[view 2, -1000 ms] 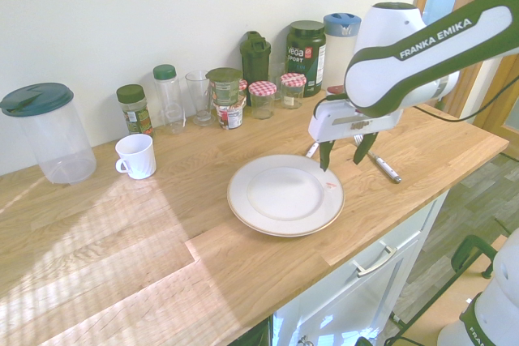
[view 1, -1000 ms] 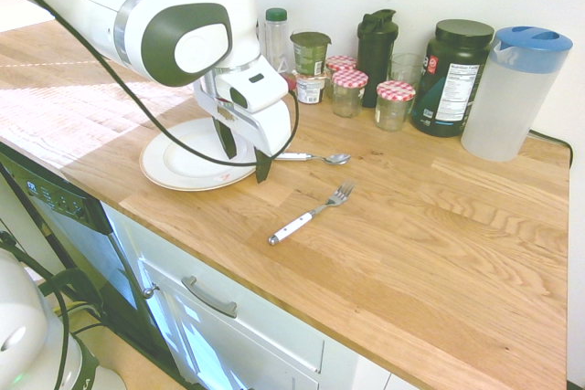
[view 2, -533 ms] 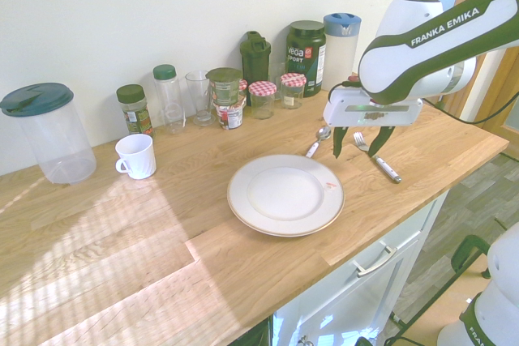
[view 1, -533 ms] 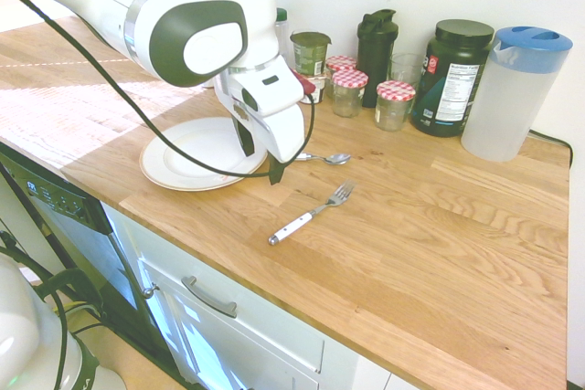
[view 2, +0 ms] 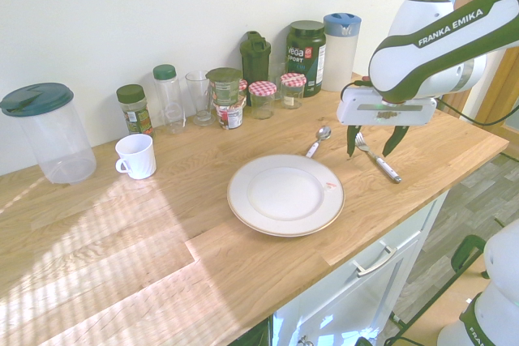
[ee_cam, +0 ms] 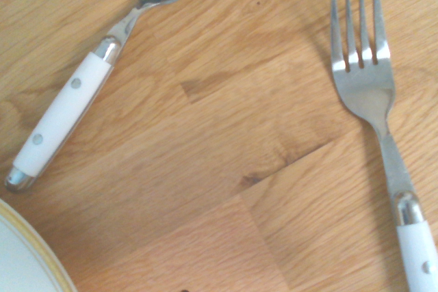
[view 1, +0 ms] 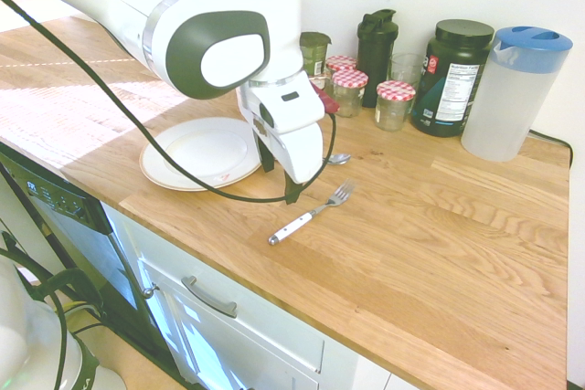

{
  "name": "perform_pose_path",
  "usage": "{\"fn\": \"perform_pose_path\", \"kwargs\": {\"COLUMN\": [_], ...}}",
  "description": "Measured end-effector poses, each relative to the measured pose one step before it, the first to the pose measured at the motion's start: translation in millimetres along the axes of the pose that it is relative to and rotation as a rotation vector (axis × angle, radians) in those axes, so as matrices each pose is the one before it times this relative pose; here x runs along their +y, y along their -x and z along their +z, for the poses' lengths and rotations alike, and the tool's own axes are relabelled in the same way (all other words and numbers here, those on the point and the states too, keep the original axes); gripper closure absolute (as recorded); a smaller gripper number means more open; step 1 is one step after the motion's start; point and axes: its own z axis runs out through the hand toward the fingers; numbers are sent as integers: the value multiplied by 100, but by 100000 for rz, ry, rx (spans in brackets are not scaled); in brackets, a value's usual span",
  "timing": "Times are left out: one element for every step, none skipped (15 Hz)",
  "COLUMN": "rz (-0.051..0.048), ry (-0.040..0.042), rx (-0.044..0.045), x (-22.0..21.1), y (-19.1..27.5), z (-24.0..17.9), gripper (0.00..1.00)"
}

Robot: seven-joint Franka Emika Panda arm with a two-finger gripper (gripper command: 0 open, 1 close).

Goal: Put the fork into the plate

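The task has barely begun, to judge by how things lie. The slim fork with silver tines and a long white handle (view 1: 310,214) lies flat on the oak-plank counter (view 1: 439,253), just right of centre in the first exterior view, tines toward the upper right, untouched. The round, shallow white plate with a thin golden rim line (view 2: 285,194) sits empty at the centre of the second exterior view, a small reddish mark near its right edge.

The robot's hand (view 2: 372,142) hangs above the counter right of the plate, its two dark fingers spread apart and holding nothing. In that view they stand on either side of the fork's tines, though whether they are low enough to close on it I cannot tell.

The wrist view shows the fork along the right side and a white-handled spoon with a rounded steel bowl (ee_cam: 96,70) at upper left, well apart.

What is left: lowering onto the fork, gripping it, carrying it to the plate and releasing it.
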Motion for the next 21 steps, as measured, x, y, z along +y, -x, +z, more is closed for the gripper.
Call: {"fn": "perform_pose_path", "kwargs": {"rz": [-1906,-2120,-3038,-3132,-2064,-961,-875,-810,-773,-1148,-1245,-1118,-977,-1000,-1123,-1443,-1902,-2382,-2367,-1637,-1115], "ry": [-250,-91,-93,-75,-168,122,-43,-62,85,-836,-614,-377,-194,120,379,374,579,804,1000,863,423], "rx": [-463,-628,-659,-615,-442,-442,-263,-119,-43,723,478,540,448,292,322,410,319,206,7,-15,-88], "x": [394,437,422,373,320,276,183,147,127,4,99,65,11,-66,-157,-287,-381,-481,-520,-488,-468], "y": [-638,-645,-642,-603,-598,-527,-425,-358,-276,-345,-216,-159,-88,18,110,194,294,400,467,433,392], "z": [12,107,267,446,631,802,776,718,619,1,19,0,22,35,26,49,54,56,64,53,34], "gripper": [0,0,0,0,0,0,0,0,0,0,100,100,100,100,100,100,100,100,100,100,100]}}
